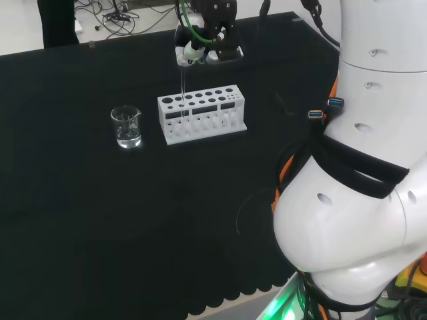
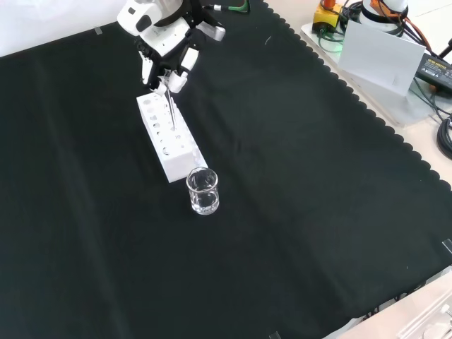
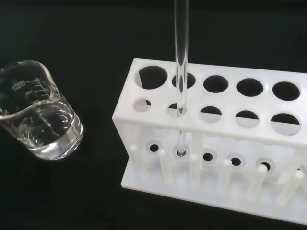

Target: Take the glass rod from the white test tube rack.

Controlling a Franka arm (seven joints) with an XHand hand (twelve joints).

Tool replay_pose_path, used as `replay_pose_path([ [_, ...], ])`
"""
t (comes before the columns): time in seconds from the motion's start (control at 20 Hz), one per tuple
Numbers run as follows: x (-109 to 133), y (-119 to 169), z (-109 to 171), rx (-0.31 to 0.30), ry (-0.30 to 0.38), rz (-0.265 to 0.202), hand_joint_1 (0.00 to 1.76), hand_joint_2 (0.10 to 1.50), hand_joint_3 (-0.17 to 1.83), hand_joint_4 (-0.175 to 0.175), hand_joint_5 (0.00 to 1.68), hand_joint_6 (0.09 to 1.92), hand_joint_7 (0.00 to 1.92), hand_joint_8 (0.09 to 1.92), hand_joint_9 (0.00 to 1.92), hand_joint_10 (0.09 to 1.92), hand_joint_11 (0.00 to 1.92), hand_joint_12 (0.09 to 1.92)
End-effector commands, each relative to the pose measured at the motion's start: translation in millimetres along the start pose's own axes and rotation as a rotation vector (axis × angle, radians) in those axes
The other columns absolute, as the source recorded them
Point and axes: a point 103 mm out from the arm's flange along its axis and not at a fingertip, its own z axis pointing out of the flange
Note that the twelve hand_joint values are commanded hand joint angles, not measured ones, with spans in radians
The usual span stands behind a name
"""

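Observation:
The white test tube rack (image 1: pixel 207 123) (image 2: pixel 178 145) (image 3: pixel 225 98) stands mid-cloth with several round holes in its top. A thin clear glass rod (image 1: pixel 181 83) (image 2: pixel 169 113) (image 3: pixel 181 57) stands upright through a hole near the rack's end that faces the beaker. In the wrist view its lower tip sits down at the rack's base plate. The hand (image 1: pixel 203 47) (image 2: pixel 164 49) hovers directly above the rack, fingers curled and pinching the rod's top end.
A small clear glass beaker (image 1: pixel 126 127) (image 2: pixel 203 191) (image 3: pixel 38 115) stands just off that end of the rack, left of it in the head view. The arm's white links (image 1: pixel 360 167) rise at the head view's right. Black cloth surrounds the rack.

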Motion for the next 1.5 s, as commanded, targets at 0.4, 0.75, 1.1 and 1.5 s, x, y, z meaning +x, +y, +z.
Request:
replay_pose_path([
  [0.4, 13, -2, -8, -0.128, -0.011, 0.011, 1.23, 1.17, -0.02, -0.175, 0.86, 1.13, 0.96, 1.19, 1.51, 0.88, 1.69, 0.72],
  [0.75, 35, -25, -47, -0.264, -0.106, 0.015, 1.29, 1.13, -0.17, -0.175, 1.12, 0.68, 1.16, 0.95, 1.66, 0.85, 1.7, 0.65],
  [1.1, 63, -44, -87, -0.209, -0.175, 0.022, 1.3, 1.13, -0.17, -0.175, 1.21, 0.35, 1.14, 1.08, 1.69, 0.77, 1.67, 0.6],
  [1.5, 89, -74, -121, -0.178, -0.22, 0.031, 1.3, 1.13, -0.17, -0.175, 1.24, 0.27, 1.14, 1.09, 1.71, 0.76, 1.68, 0.59],
])
